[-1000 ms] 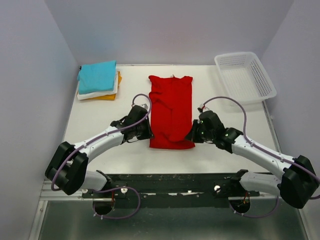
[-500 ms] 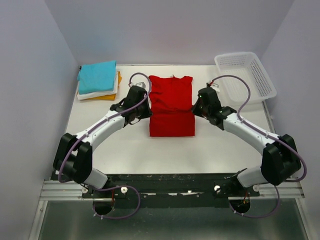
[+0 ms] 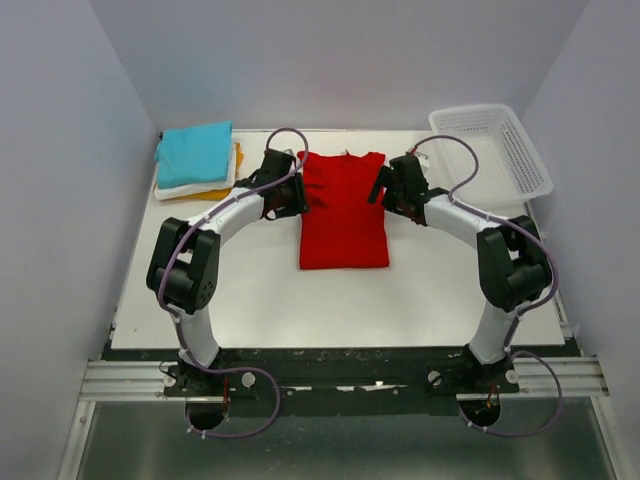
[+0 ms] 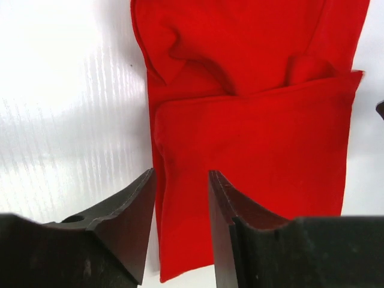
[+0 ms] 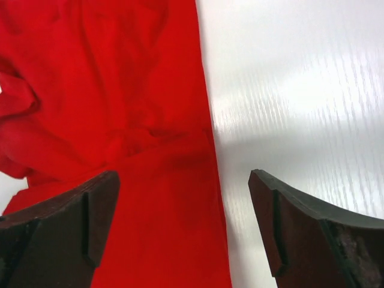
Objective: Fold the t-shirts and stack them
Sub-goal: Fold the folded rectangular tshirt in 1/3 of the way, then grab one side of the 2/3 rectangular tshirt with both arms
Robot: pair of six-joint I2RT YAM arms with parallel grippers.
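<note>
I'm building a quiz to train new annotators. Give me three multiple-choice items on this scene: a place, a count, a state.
1. Where is the folded stack?
A) far left corner of the table
B) its middle
C) near edge, between the arm bases

2. How many shirts are in that stack?
A) two
B) three
C) five

3. The right fingers are:
A) shut on cloth
B) shut on nothing
C) wide open

Answers:
1 A, it lies at the back by the left wall.
2 B, turquoise, white and orange-yellow layers show.
3 C, the red shirt and bare table show in the broad gap.
</note>
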